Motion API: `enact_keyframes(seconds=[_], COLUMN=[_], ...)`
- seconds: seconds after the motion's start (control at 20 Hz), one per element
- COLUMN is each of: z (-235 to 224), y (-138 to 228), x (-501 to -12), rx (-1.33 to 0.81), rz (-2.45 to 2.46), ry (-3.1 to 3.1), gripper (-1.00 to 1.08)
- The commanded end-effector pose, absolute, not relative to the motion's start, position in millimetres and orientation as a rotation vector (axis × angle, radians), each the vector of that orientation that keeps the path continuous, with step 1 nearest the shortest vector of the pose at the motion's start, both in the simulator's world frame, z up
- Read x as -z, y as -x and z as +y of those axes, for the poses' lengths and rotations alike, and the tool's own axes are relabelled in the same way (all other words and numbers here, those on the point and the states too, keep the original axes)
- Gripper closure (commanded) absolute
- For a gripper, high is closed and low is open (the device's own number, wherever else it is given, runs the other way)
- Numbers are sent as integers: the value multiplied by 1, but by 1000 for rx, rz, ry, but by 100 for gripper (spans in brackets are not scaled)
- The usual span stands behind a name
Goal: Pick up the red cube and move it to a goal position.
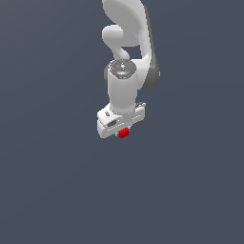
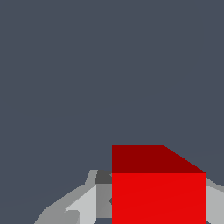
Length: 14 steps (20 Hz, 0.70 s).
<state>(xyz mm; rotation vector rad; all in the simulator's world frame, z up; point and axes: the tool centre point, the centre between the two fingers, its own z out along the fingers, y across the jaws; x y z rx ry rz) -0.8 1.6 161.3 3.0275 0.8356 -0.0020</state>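
Red cube [image 1: 124, 133] was clamped between the gripper [image 1: 123, 134] fingers [image 2: 83, 203] — pick apparently done; carry to goal left, no goal marker visible

The backdrop [image 1: 47, 190] was one flat, uniform slate blue-grey that filled the exterior view from edge to edge, with no seam showing where floor might have met wall. The wrist view showed the same plain blue-grey surface [image 2: 65, 65], untextured and unmarked. Light was even and soft throughout, casting no distinct shadow on the surroundings, and its source could not be told.
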Motion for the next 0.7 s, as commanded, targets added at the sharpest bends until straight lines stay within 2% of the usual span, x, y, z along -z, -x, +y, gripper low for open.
enact_keyframes(seconds=[0.0,0.65], z=[9,44], y=[7,31], x=[-191,-333], rx=[1,1], rz=[836,838], ry=[-3027,-3027], gripper=[108,108])
